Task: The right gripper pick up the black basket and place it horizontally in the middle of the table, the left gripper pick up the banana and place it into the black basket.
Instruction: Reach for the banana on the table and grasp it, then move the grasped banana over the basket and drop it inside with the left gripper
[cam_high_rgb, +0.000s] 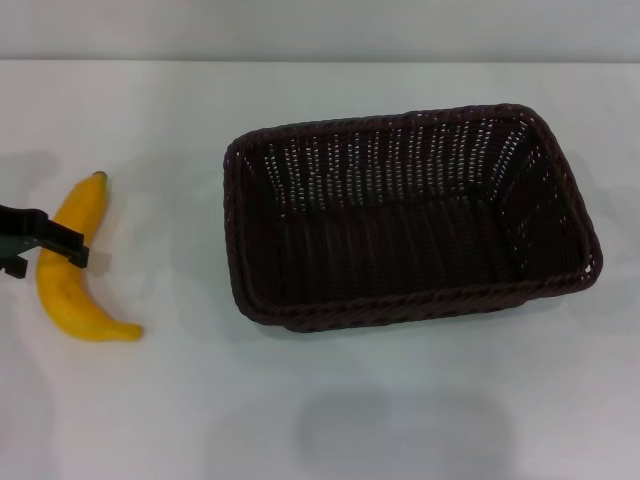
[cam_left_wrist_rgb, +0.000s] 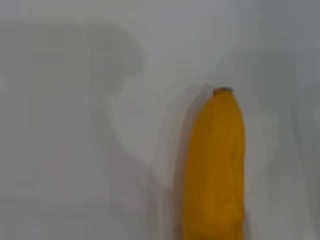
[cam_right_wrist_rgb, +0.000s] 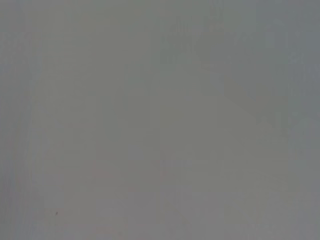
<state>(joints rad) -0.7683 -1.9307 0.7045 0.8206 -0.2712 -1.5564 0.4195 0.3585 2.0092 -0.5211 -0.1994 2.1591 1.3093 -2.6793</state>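
Observation:
The black basket (cam_high_rgb: 420, 302) stands upright on the white table (cam_high_rgb: 300, 410), right of the middle, its long side across my view, and it holds nothing. The yellow banana (cam_high_rgb: 76, 300) lies flat on the table at the far left, its stem end pointing away from me. My left gripper (cam_high_rgb: 45, 240) reaches in from the left edge, and its black piece lies across the banana's middle. The left wrist view shows the banana (cam_left_wrist_rgb: 215, 165) close up on the table. My right gripper is out of view; its wrist view shows only a plain grey surface.
A strip of bare table lies between the banana and the basket. The table's far edge meets a pale wall (cam_high_rgb: 320, 30) at the back.

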